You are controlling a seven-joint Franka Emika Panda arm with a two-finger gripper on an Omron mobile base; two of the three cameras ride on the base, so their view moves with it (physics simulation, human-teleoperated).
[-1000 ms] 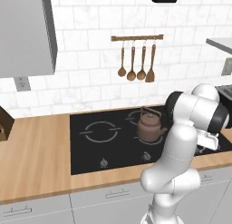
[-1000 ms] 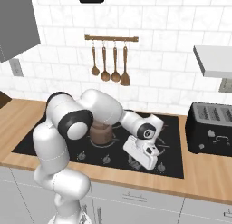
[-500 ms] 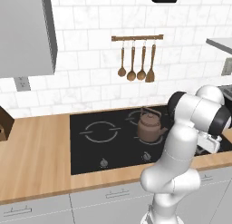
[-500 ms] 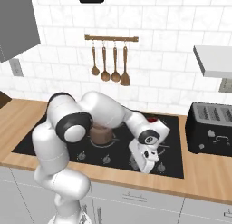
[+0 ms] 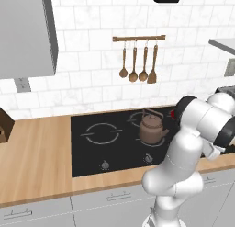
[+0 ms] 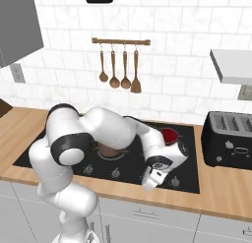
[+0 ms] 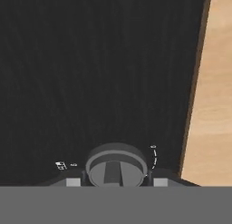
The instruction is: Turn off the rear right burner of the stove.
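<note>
Glowing red to the right of the kettle (image 6: pixel 109 149), the rear right burner (image 6: pixel 169 135) is not yet off, while the gripper (image 7: pixel 115 181) at the stove's (image 7: pixel 90 73) front edge brackets a knob (image 7: pixel 116 166), fingertips (image 7: pixel 73 182) apart, contact unclear.

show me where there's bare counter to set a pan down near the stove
Free: the wooden counter left of the black glass stove, and a narrower strip in front of the black toaster. Crowded: the stove's right half, with the brown kettle, the red-lit rear right burner and the hand at the knobs.
</note>
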